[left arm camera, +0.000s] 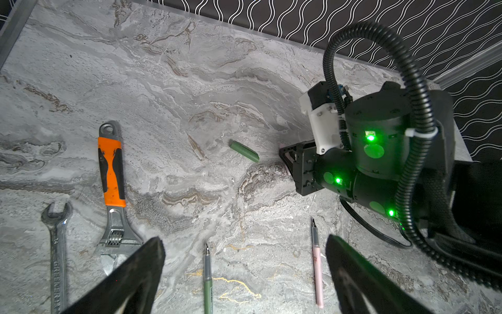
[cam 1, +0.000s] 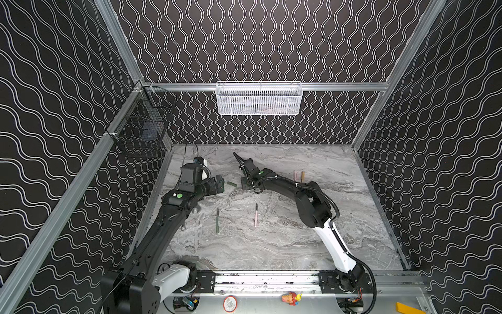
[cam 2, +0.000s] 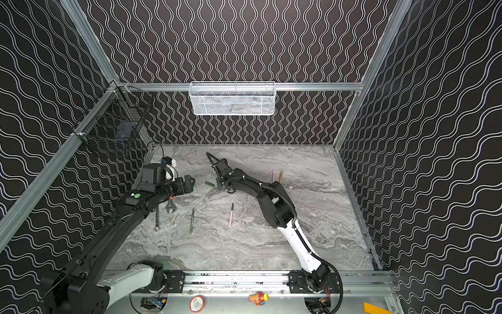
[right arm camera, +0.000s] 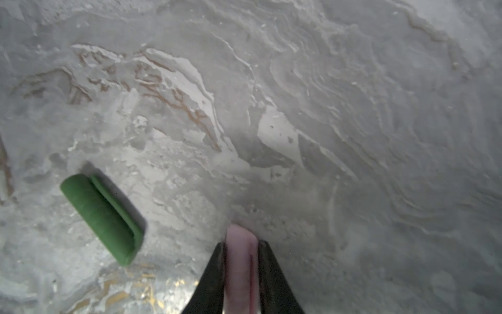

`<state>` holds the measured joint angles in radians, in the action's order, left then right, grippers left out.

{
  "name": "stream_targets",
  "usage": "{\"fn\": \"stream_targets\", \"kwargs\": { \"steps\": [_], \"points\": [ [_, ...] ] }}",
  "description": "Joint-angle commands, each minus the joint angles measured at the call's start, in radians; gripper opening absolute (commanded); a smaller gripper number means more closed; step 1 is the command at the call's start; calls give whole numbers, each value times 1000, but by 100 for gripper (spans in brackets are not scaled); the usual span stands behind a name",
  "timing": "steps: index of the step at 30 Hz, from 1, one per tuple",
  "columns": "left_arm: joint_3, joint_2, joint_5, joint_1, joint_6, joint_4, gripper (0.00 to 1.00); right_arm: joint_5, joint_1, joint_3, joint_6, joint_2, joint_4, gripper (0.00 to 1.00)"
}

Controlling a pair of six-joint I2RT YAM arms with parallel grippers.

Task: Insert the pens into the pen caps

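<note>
At the far left of the marbled desk (cam 1: pixel 298 244), well to the left of the left gripper (left arm camera: pixel 243 240), a plain steel spanner (left arm camera: pixel 57 244) is seen lying flat. Just beside it, not touching, an adjustable wrench (left arm camera: pixel 111 174) with an orange and black handle is laid. In a top view both tools are partly covered by the left arm (cam 2: pixel 130 217).

The left gripper is held above the desk with its fingers (left arm camera: pixel 141 266) spread wide apart and nothing between them. On its base side the green pen (left arm camera: pixel 207 280) is laid flat, dark tip turned away from the base.

The green cap (cam 1: pixel 232 184) is found on its side between the two grippers, touching neither.

The right gripper (right arm camera: pixel 241 243) is set low over the desk and is clamped on the pink cap (right arm camera: pixel 240 261). The cap is gripped lengthwise between the fingers (right arm camera: pixel 271 277), with its rounded end protruding past the tips. Whether that end touches the desk cannot be told.

The pink pen (cam 1: pixel 256 216) is laid flat on the base side of the right gripper and slightly to its right, apart from it and roughly parallel to the green pen.

Further right of that gripper, beyond the right arm (cam 1: pixel 307 201), a pale pink piece (cam 1: pixel 295 174) and a tan piece (cam 1: pixel 302 176) are seen side by side. Their near ends are hidden by the arm, so whether they are pens or caps cannot be told.
</note>
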<state>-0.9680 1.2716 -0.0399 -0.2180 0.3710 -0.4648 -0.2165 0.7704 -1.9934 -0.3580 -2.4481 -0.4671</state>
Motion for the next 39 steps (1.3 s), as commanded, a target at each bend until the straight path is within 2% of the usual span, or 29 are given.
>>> {"fn": "stream_targets", "kwargs": {
  "steps": [1,13,24,28,32,39],
  "points": [
    [-1,4,-3,2,3,34,96,-33,1,35,5,38,-37,22],
    [0,11,-7,2,3,36,96,-50,-16,165,-27,150,15,21],
    [26,13,-91,-1,4,81,93,-19,-78,650,-97,479,107,21],
    [22,28,-107,-28,-12,77,92,5,-88,808,-141,586,140,20],
    [-6,74,-85,-106,-39,33,90,14,-95,895,-182,619,167,20],
    [-64,173,55,-342,1,-92,88,76,-131,973,-221,652,216,24]
  ]
}}
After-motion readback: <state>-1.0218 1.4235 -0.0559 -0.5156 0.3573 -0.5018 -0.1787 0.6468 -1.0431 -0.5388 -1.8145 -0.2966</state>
